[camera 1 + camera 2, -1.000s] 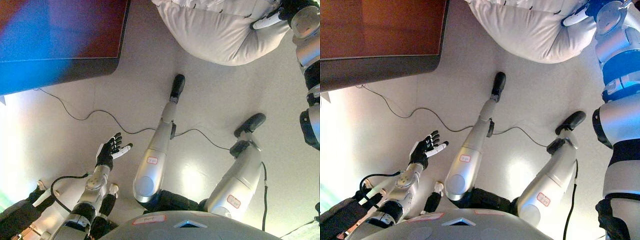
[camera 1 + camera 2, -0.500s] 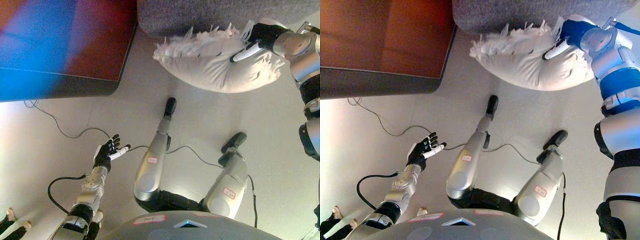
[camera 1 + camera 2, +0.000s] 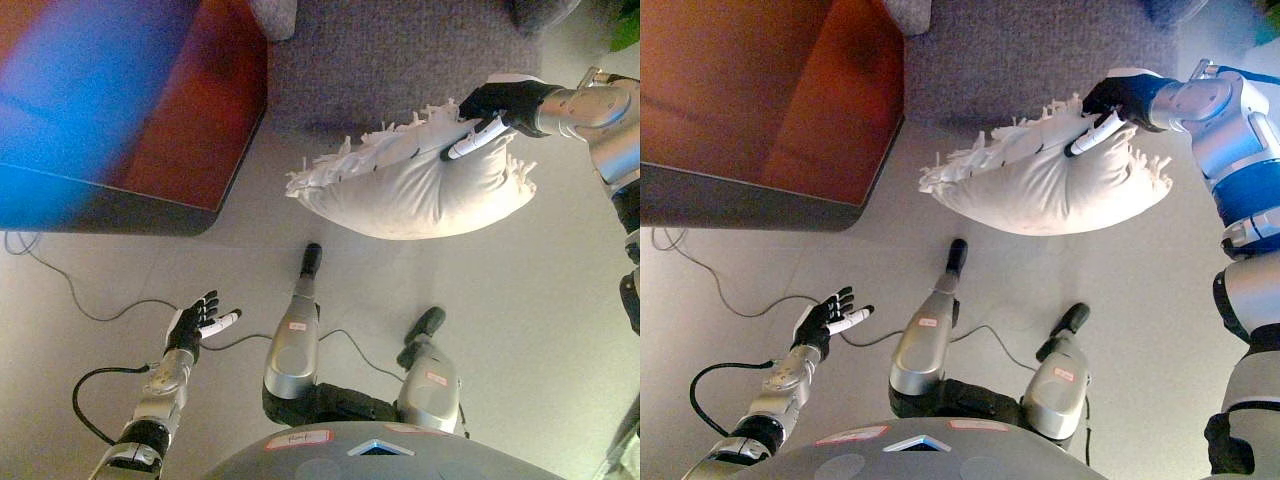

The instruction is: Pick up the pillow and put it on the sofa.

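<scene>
Low at near left, left hand spread, holding nothing, well apart from pillow. Farther up, right hand pinching fringed pillow's top edge, held aloft before grey sofa.

Pillow in right hand

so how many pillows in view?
1. The white fringed pillow hangs in the right robot hand, in front of the grey sofa. Sofa top is out of view, so more may be hidden.

Living room, grey sofa, wooden table
</scene>
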You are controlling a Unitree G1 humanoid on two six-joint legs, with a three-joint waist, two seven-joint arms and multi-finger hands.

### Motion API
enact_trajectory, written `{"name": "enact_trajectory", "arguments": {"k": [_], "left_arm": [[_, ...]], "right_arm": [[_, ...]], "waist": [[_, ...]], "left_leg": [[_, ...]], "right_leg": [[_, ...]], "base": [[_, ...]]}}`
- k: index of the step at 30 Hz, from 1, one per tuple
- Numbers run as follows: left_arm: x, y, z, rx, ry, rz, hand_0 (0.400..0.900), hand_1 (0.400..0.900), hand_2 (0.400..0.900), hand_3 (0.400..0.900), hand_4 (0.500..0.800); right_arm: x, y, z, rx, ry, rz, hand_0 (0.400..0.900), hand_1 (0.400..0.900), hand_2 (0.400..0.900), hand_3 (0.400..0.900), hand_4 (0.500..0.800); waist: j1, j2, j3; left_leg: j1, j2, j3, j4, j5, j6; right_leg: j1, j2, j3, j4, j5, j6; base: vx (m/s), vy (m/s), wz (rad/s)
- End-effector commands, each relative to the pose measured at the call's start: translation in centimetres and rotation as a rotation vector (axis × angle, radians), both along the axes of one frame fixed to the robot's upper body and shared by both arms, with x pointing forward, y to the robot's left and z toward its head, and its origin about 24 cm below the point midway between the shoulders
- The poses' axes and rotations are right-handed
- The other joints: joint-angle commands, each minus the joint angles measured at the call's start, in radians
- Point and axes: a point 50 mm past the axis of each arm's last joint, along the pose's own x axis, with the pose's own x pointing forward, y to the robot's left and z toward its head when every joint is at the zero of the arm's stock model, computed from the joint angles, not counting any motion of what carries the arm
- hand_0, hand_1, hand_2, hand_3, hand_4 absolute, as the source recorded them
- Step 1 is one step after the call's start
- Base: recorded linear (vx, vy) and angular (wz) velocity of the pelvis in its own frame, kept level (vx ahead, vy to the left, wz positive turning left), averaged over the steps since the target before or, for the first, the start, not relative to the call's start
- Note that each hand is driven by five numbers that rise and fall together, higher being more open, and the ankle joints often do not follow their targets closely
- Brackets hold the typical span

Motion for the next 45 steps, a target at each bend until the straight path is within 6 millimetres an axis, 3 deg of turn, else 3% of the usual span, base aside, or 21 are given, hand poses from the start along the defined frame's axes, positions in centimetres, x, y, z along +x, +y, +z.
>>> {"name": "enact_trajectory", "arguments": {"k": [1, 8, 13, 19, 20, 22, 24, 27, 28, 31, 32, 33, 34, 36, 37, 38, 40, 43, 45], "left_arm": [[-4.6, 3.9, -0.2, 0.155, 0.174, -0.021, 0.900, 0.900, 0.900, 0.900, 0.800], [-6.5, 4.1, -1.0, 0.183, 0.255, -0.032, 0.900, 0.900, 0.900, 0.900, 0.800], [-6.7, 4.2, -1.0, 0.202, 0.285, -0.051, 0.900, 0.900, 0.900, 0.900, 0.800], [-6.6, 4.2, -1.3, 0.186, 0.290, 0.001, 0.900, 0.900, 0.900, 0.900, 0.800], [-6.9, 4.1, -1.5, 0.177, 0.293, 0.015, 0.900, 0.900, 0.900, 0.900, 0.800], [-7.5, 3.5, -1.8, 0.156, 0.295, 0.022, 0.900, 0.900, 0.900, 0.900, 0.800], [-8.1, 3.1, -2.2, 0.132, 0.303, 0.044, 0.900, 0.900, 0.900, 0.900, 0.800], [-8.8, 2.9, -2.5, 0.131, 0.318, 0.047, 0.900, 0.900, 0.900, 0.900, 0.800], [-8.7, 2.7, -2.5, 0.138, 0.322, 0.037, 0.900, 0.900, 0.900, 0.900, 0.800], [-8.5, 2.5, -2.7, 0.156, 0.325, 0.016, 0.900, 0.900, 0.900, 0.900, 0.800], [-8.3, 2.4, -2.7, 0.160, 0.330, 0.004, 0.900, 0.900, 0.900, 0.900, 0.800], [-8.1, 2.4, -2.7, 0.163, 0.331, -0.005, 0.900, 0.900, 0.900, 0.900, 0.800], [-7.9, 2.4, -2.7, 0.170, 0.342, -0.024, 0.900, 0.900, 0.900, 0.900, 0.800], [-7.1, 2.8, -2.4, 0.175, 0.336, -0.041, 0.900, 0.900, 0.900, 0.900, 0.800], [-6.3, 2.9, -2.2, 0.183, 0.331, -0.068, 0.900, 0.900, 0.900, 0.900, 0.800], [-5.9, 2.8, -2.2, 0.192, 0.321, -0.080, 0.900, 0.900, 0.900, 0.900, 0.800], [-5.6, 3.0, -2.0, 0.198, 0.313, -0.075, 0.900, 0.900, 0.900, 0.900, 0.800], [-5.0, 3.4, -1.6, 0.218, 0.302, -0.090, 0.900, 0.900, 0.900, 0.900, 0.800], [-4.1, 3.7, -1.2, 0.225, 0.281, -0.085, 0.900, 0.900, 0.900, 0.900, 0.800]], "right_arm": [[-0.3, 3.5, 4.3, 0.236, -0.157, 0.209, 0.400, 0.400, 0.400, 0.400, 0.500], [-0.2, 4.1, 2.8, 0.385, -0.101, 0.220, 0.400, 0.400, 0.400, 0.400, 0.500], [0.0, 3.4, 3.2, 0.534, -0.124, 0.190, 0.400, 0.400, 0.400, 0.400, 0.500], [0.7, 3.2, 4.1, 0.644, -0.160, 0.156, 0.400, 0.400, 0.400, 0.400, 0.500], [0.7, 3.3, 3.9, 0.654, -0.152, 0.148, 0.400, 0.400, 0.400, 0.400, 0.500], [0.7, 3.4, 3.5, 0.653, -0.146, 0.136, 0.400, 0.400, 0.400, 0.400, 0.500], [0.5, 3.7, 2.8, 0.655, -0.142, 0.139, 0.400, 0.400, 0.400, 0.400, 0.500], [0.7, 4.6, 2.0, 0.648, -0.130, 0.131, 0.400, 0.400, 0.400, 0.400, 0.500], [0.7, 4.4, 2.1, 0.651, -0.130, 0.117, 0.400, 0.400, 0.400, 0.400, 0.500], [0.5, 3.2, 2.6, 0.669, -0.133, 0.085, 0.400, 0.400, 0.400, 0.400, 0.500], [0.3, 2.2, 2.9, 0.692, -0.126, 0.059, 0.400, 0.400, 0.400, 0.400, 0.500], [0.3, 1.6, 3.0, 0.707, -0.119, 0.043, 0.400, 0.400, 0.400, 0.400, 0.500], [0.3, 0.8, 2.6, 0.776, -0.099, 0.029, 0.400, 0.400, 0.400, 0.400, 0.500], [0.1, 0.1, 1.8, 0.847, -0.075, 0.008, 0.400, 0.400, 0.400, 0.400, 0.500], [-0.1, -0.4, 1.0, 0.888, -0.060, -0.015, 0.400, 0.400, 0.400, 0.400, 0.500], [-0.5, -1.7, -0.1, 0.913, -0.044, -0.046, 0.400, 0.400, 0.400, 0.400, 0.500], [-0.8, -2.9, -0.8, 0.929, -0.041, -0.083, 0.400, 0.400, 0.400, 0.400, 0.500], [-1.3, -5.3, -0.7, 0.974, -0.053, -0.181, 0.400, 0.400, 0.400, 0.400, 0.500], [-1.7, -6.7, 0.1, 0.986, -0.098, -0.232, 0.400, 0.400, 0.400, 0.400, 0.500]], "waist": [[0.039, -0.077, -0.178], [0.044, -0.103, -0.258], [0.051, -0.116, -0.314], [0.039, -0.126, -0.335], [0.037, -0.130, -0.326], [0.045, -0.153, -0.308], [0.064, -0.168, -0.288], [0.099, -0.143, -0.297], [0.112, -0.124, -0.311], [0.135, -0.109, -0.331], [0.135, -0.118, -0.349], [0.138, -0.129, -0.356], [0.145, -0.141, -0.366], [0.144, -0.176, -0.372], [0.140, -0.187, -0.379], [0.122, -0.184, -0.381], [0.109, -0.181, -0.379], [0.053, -0.165, -0.383], [0.025, -0.171, -0.379]], "left_leg": [[0.069, 0.070, 0.015, 0.019, -0.066, -0.008], [0.132, 0.089, 0.022, 0.010, -0.067, -0.013], [0.162, 0.088, 0.015, -0.002, -0.072, -0.008], [0.177, 0.132, 0.011, 0.083, -0.081, -0.017], [0.161, 0.159, -0.002, 0.178, -0.003, -0.033], [0.091, 0.157, -0.045, 0.308, 0.095, -0.035], [0.027, 0.109, -0.078, 0.391, 0.093, -0.009], [-0.008, 0.079, -0.004, 0.265, 0.112, -0.025], [-0.032, 0.065, 0.062, 0.169, 0.138, -0.033], [-0.087, 0.015, 0.193, 0.078, 0.196, -0.043], [-0.106, -0.012, 0.247, 0.062, 0.184, -0.047], [-0.106, -0.034, 0.259, 0.055, 0.157, -0.033], [-0.104, -0.073, 0.249, 0.078, 0.061, 0.039], [-0.104, -0.123, 0.233, 0.142, -0.033, 0.110], [-0.078, -0.130, 0.240, 0.138, -0.052, 0.137], [-0.033, -0.129, 0.240, 0.118, -0.062, 0.140], [0.016, -0.129, 0.228, 0.095, -0.071, 0.138], [0.134, -0.107, 0.185, 0.012, -0.073, 0.110], [0.152, -0.100, 0.144, -0.018, -0.080, 0.094]], "right_leg": [[-0.029, -0.052, 0.011, 0.040, 0.025, -0.010], [0.066, -0.030, 0.003, -0.007, 0.021, -0.010], [0.113, -0.011, 0.009, -0.002, -0.011, -0.016], [0.119, 0.038, 0.044, 0.071, -0.077, -0.080], [0.129, 0.063, 0.054, 0.068, -0.082, -0.103], [0.138, 0.078, 0.060, 0.045, -0.062, -0.126], [0.155, 0.079, 0.065, 0.027, -0.054, -0.135], [0.233, 0.117, 0.012, -0.009, -0.072, -0.120], [0.272, 0.147, -0.010, -0.021, -0.090, -0.117], [0.346, 0.196, -0.034, -0.033, -0.145, -0.125], [0.379, 0.212, -0.038, -0.024, -0.192, -0.129], [0.383, 0.208, -0.040, -0.009, -0.214, -0.133], [0.364, 0.183, -0.030, 0.057, -0.206, -0.127], [0.362, 0.127, -0.014, 0.133, -0.138, -0.088], [0.353, 0.084, -0.017, 0.235, -0.062, -0.063], [0.307, 0.041, -0.019, 0.343, 0.041, -0.036], [0.253, 0.028, -0.004, 0.361, 0.053, -0.029], [0.113, 0.048, 0.007, 0.224, 0.028, -0.052], [0.038, 0.021, 0.035, 0.070, 0.097, -0.041]], "base": [[0.15, -0.085, 0.08], [0.12, -0.053, -0.02], [0.06, -0.108, 0.05], [0.02, -0.195, 0.02], [0.04, -0.148, -0.01], [0.05, -0.223, -0.13], [0.14, -0.187, -0.36], [0.32, -0.047, -0.18], [0.45, -0.025, 0.06], [0.45, -0.027, 0.18], [0.43, -0.008, 0.20], [0.45, 0.122, 0.00], [0.32, 0.197, -0.16], [0.28, 0.225, -0.11], [0.38, 0.268, 0.13], [0.45, 0.227, 0.27], [0.38, 0.056, 0.38], [0.38, -0.206, 0.86], [0.18, -0.405, 0.88]]}}
